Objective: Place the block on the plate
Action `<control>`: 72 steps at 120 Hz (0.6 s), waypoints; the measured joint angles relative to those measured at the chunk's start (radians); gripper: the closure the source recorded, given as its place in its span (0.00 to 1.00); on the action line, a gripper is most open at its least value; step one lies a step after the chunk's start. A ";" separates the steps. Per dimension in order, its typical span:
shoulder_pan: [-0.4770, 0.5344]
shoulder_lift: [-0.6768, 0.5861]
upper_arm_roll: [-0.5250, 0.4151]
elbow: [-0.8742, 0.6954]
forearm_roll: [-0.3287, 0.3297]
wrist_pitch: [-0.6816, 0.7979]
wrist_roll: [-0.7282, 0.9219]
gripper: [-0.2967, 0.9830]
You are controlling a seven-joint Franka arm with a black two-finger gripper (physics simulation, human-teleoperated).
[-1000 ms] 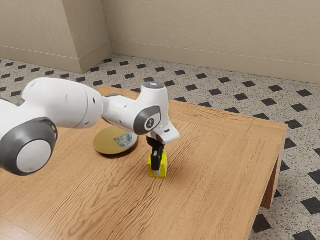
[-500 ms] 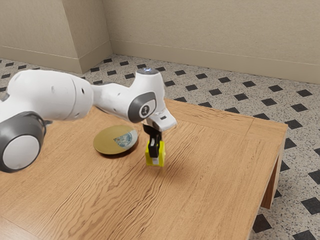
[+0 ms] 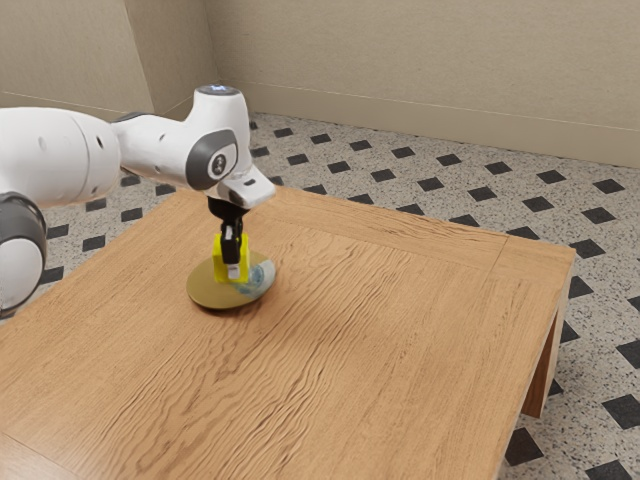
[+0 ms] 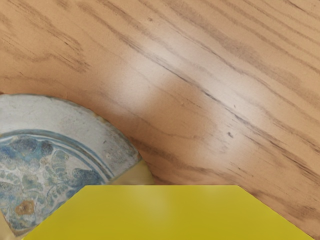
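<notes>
So the gripper (image 3: 232, 264) is closed on the yellow block (image 3: 220, 268), fingers only as far apart as the block is wide. It's got the block right above the plate (image 3: 204, 291), can't tell if they're touching. Plate's on the wooden table (image 3: 400, 340), toward the exterior view's left, mostly gold with a pale, blue-patterned wedge (image 4: 60, 160) on the exterior view's right side of it.

Wood-grained table (image 3: 370, 330), speckled floor (image 3: 470, 205) with dark diamond tiles (image 3: 430, 184), beige wall (image 3: 430, 70), pale baseboard (image 3: 420, 122)
</notes>
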 joint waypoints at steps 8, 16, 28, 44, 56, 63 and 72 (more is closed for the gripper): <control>0.012 0.008 0.009 0.014 0.007 -0.005 0.002 0.47; 0.030 0.033 0.011 0.044 0.012 -0.008 0.005 0.47; 0.061 0.087 0.012 0.093 0.014 -0.009 0.007 0.47; 0.093 0.185 0.011 0.190 0.010 -0.009 0.010 0.47; 0.109 0.241 0.010 0.211 -0.002 -0.008 0.011 0.47; 0.113 0.254 0.010 0.215 -0.007 -0.009 0.013 0.43; 0.114 0.258 0.009 0.219 -0.013 -0.011 0.014 0.40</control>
